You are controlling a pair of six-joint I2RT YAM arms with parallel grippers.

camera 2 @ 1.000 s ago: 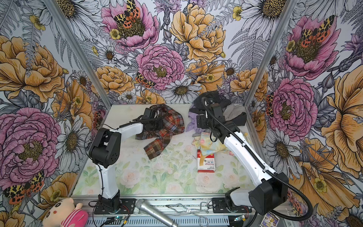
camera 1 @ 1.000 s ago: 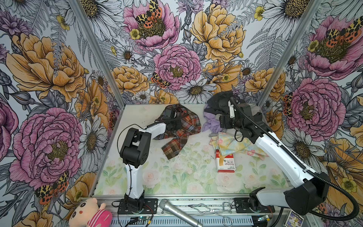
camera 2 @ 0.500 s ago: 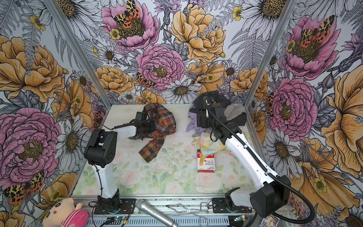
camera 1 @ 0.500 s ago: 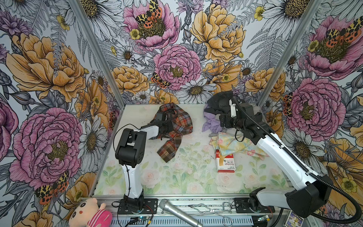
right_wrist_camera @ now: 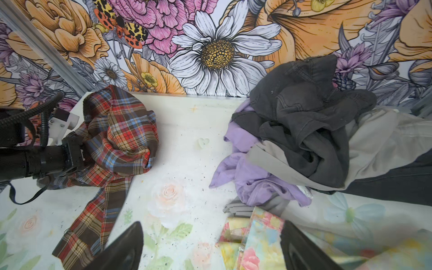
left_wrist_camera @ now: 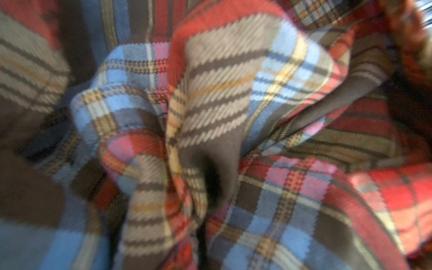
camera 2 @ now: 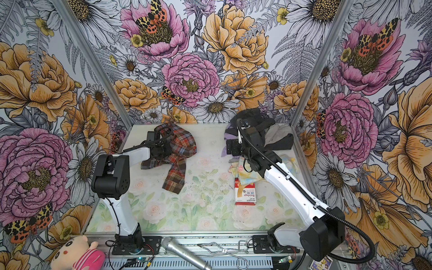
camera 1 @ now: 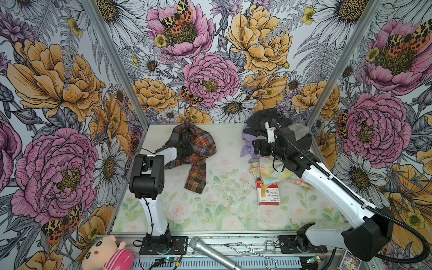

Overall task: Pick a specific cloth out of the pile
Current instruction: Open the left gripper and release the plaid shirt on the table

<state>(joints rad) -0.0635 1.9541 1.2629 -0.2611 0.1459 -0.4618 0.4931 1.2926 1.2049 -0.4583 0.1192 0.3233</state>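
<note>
holding: the left gripper (camera 1: pixel 186 149) is clamped shut on a bunch of the plaid cloth (camera 1: pixel 202 149). its fingers are buried in the folds, and the left wrist view shows nothing but blurred plaid.
cloth position: back left of the table, near the back wall and well apart from the pile (camera 1: pixel 278 126) at the back right. most of it is bunched round the gripper, and one long strip trails toward the front and lies on the table.
other hand: the right gripper (right_wrist_camera: pixel 212 252) has its jaws wide apart and grips nothing. it hangs by the near edge of the pile, over the yellow floral cloth (right_wrist_camera: pixel 257 243).
pile: dark grey cloth on top, with light grey and lavender cloth (right_wrist_camera: pixel 245 173) beneath.
handling: it looks soft, limp and light, and the woven face is not slippery. it should drape and drag rather than keep its shape, and nothing about it is fragile.
where to hold: a thick fold in the middle of the bunch should pinch firmly. a single edge would let the rest hang long. the trailing strip is free for a second hold.
surface: the table (camera 1: pixel 222 210) is flat with a pale flower print, speckled with dark crumbs. a bandage box (camera 1: pixel 268 194) touches the floral cloth.
room: flowered walls (camera 1: pixel 210 70) close in three sides. bare table lies between the cloth and the pile.
</note>
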